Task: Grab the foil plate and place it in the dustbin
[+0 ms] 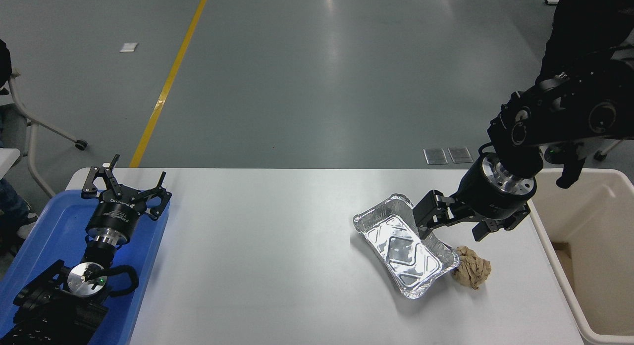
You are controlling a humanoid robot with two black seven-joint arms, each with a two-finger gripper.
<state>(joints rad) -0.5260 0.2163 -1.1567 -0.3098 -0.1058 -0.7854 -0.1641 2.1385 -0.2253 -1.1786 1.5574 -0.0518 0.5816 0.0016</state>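
Note:
The foil plate (403, 248) is a shiny silver rectangular tray lying on the white table (257, 246) at centre right. My right gripper (451, 230) hangs over the tray's right long wall with its jaws open. One finger (425, 217) is over the tray's inside and the other (481, 232) is outside the wall. The beige dustbin (589, 246) stands at the table's right edge, to the right of the gripper. My left gripper (126, 186) is parked open over the blue tray at the lower left.
A crumpled brown paper ball (473, 268) touches the foil plate's lower right corner, under the right gripper's outer finger. A flat blue tray (44, 236) lies at the table's left edge. A wheeled chair frame (34, 132) stands on the floor at far left.

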